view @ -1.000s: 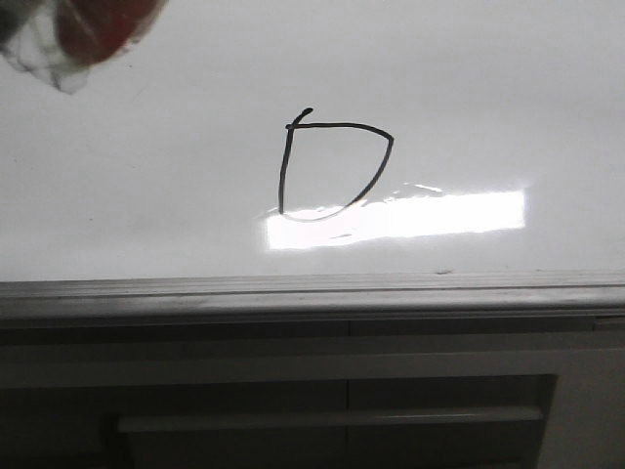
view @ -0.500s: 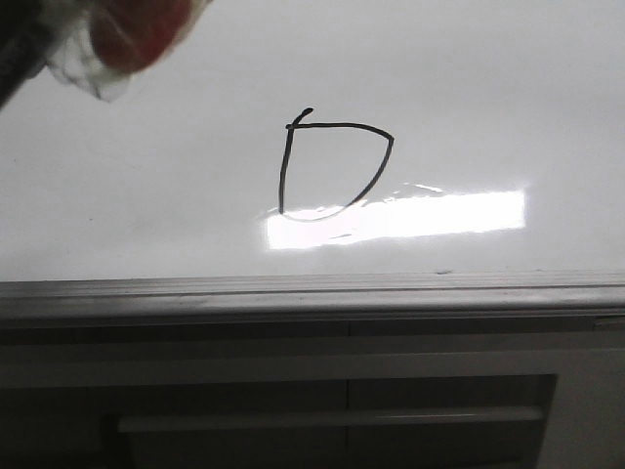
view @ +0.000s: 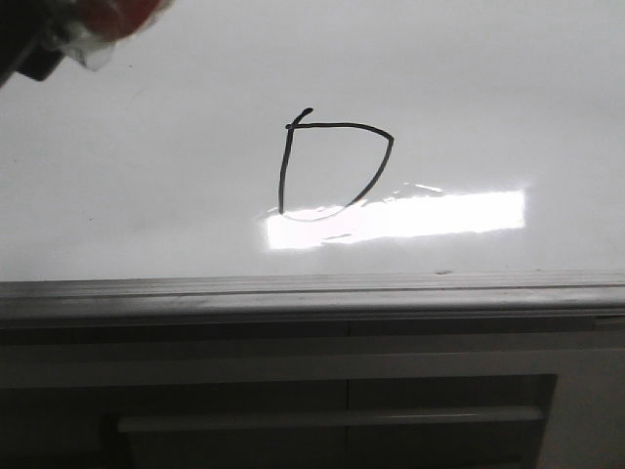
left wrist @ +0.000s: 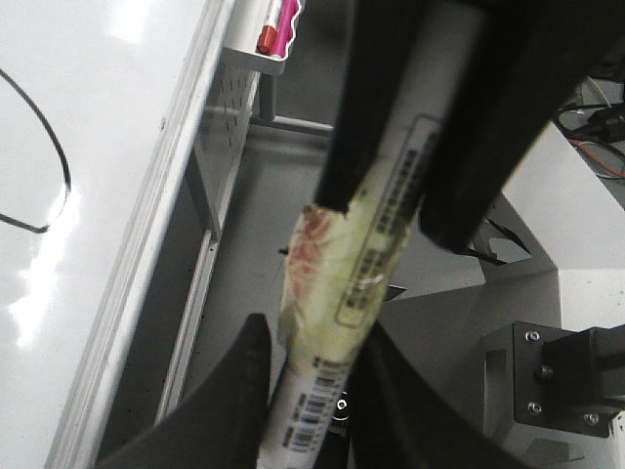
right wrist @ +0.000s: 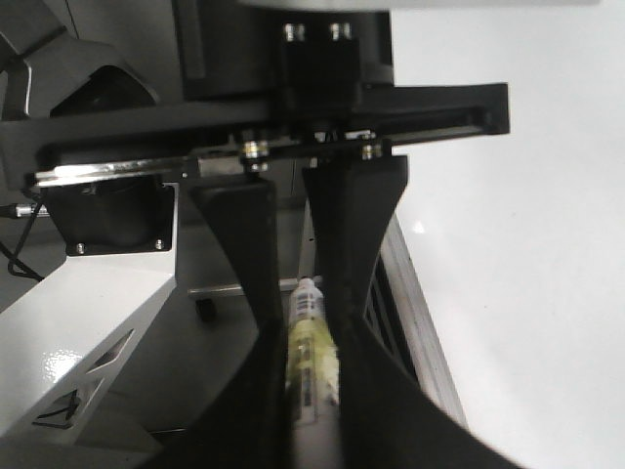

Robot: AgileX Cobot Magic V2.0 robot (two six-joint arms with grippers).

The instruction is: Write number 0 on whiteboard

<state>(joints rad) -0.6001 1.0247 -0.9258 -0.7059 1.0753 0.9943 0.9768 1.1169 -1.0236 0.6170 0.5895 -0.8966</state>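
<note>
The number 0 [view: 284,171] is a thin black D-shaped outline on the whiteboard [view: 488,107], above a bright glare. Part of its curve [left wrist: 61,161] shows in the left wrist view on the same whiteboard [left wrist: 107,88]. My left gripper [left wrist: 314,342] is shut on a white marker [left wrist: 366,254] with a barcode label and a yellowish wrap. My right gripper [left wrist: 395,205] clamps the same marker further along. In the right wrist view my right gripper [right wrist: 311,366] is shut on the marker [right wrist: 310,327], off the whiteboard [right wrist: 527,195] edge, facing my left gripper [right wrist: 293,293].
A grey metal rail [view: 312,291] edges the board, with a dark panelled cabinet front [view: 342,415] below. A small tray [left wrist: 256,61] holds pink and red markers [left wrist: 276,24]. A blurred red and clear shape [view: 98,21] fills the front view's top left corner. White robot base [left wrist: 576,225].
The blurred red and clear shape at the top left bulged into view, then rose mostly out of frame, with a dark part now showing. The drawn 0 is unchanged.
</note>
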